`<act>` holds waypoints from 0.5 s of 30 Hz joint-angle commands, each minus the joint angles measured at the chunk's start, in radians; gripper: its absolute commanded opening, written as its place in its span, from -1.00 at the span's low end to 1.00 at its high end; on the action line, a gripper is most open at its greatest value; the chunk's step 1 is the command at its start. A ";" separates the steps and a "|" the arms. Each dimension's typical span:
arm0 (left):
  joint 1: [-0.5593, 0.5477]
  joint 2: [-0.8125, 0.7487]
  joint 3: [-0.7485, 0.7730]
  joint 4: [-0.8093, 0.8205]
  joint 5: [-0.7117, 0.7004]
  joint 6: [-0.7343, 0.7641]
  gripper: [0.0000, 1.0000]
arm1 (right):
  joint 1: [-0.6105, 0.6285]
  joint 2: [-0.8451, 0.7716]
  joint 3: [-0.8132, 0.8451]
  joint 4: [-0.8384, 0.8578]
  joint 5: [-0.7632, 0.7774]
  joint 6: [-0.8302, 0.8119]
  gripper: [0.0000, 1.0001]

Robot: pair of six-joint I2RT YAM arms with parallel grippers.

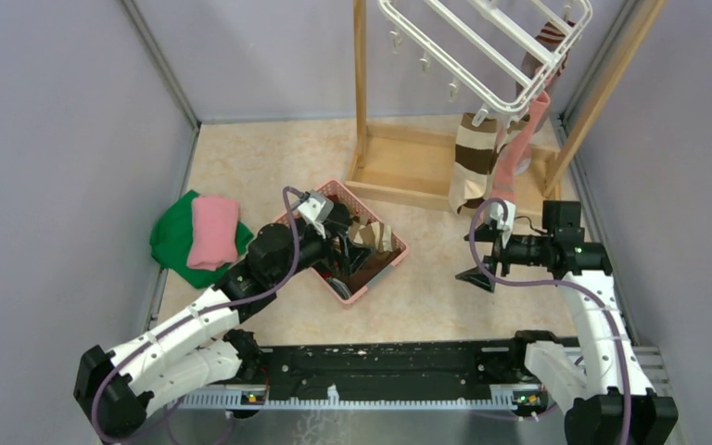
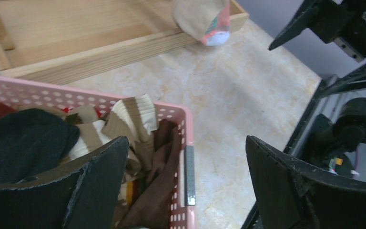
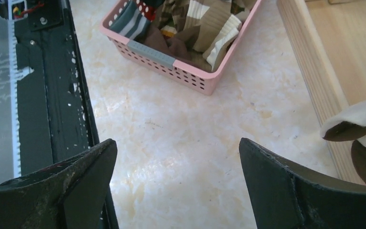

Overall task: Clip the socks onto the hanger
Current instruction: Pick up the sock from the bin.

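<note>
**Hanger [image 1: 482, 90] part filled, left gripper [image 2: 186, 143] and right gripper [image 3: 177, 143] spread and empty**

The table [image 1: 426, 306] is pale and marbled, walled in grey. At its far side is the wooden stand [image 1: 406, 165]. The white hanger hangs tilted from it, upper right in the top view, with small clips dangling beneath. Two hang from its near corner: a striped sock [image 1: 471, 162], brown and cream, and just beside it a pink sock [image 1: 522, 148]. Both reach down to the stand's base.

The left arm [image 1: 185, 334] reaches from the near left to the pink basket [image 1: 370, 214] mid-table. The right arm [image 1: 593, 315] bends in from the near right. Left of the basket lies a green cloth [image 1: 169, 243] with a folded pink cloth [image 1: 213, 232] on top of it.

The rest of the socks [image 3: 195, 24] lie heaped in the basket, brown, cream and striped, with a black sock [image 2: 24, 138] at one side.

The left gripper hovers at the basket's corner with its fingers spread wide. One finger is above the heap and the other is beyond the rim, over bare table, with nothing between them. The right gripper hangs over bare table between basket and stand, near the hung pair, its fingers likewise spread wide and holding nothing. At the right edge of its view a cream and brown toe shows beside the stand's base
</note>
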 commanded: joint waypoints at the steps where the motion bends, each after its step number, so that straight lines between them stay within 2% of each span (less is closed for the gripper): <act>1: 0.001 0.025 0.040 -0.051 -0.147 0.056 0.97 | -0.004 0.033 -0.010 0.007 0.004 -0.144 0.97; 5: 0.001 0.031 0.017 -0.014 -0.200 0.050 0.98 | -0.005 0.037 -0.007 -0.008 0.035 -0.158 0.97; 9: 0.001 0.039 -0.014 0.034 -0.190 0.046 0.98 | -0.004 0.044 -0.009 -0.023 0.038 -0.157 0.97; 15: 0.019 0.061 0.032 -0.039 -0.208 0.053 0.98 | -0.005 0.061 0.020 -0.047 0.041 -0.152 0.97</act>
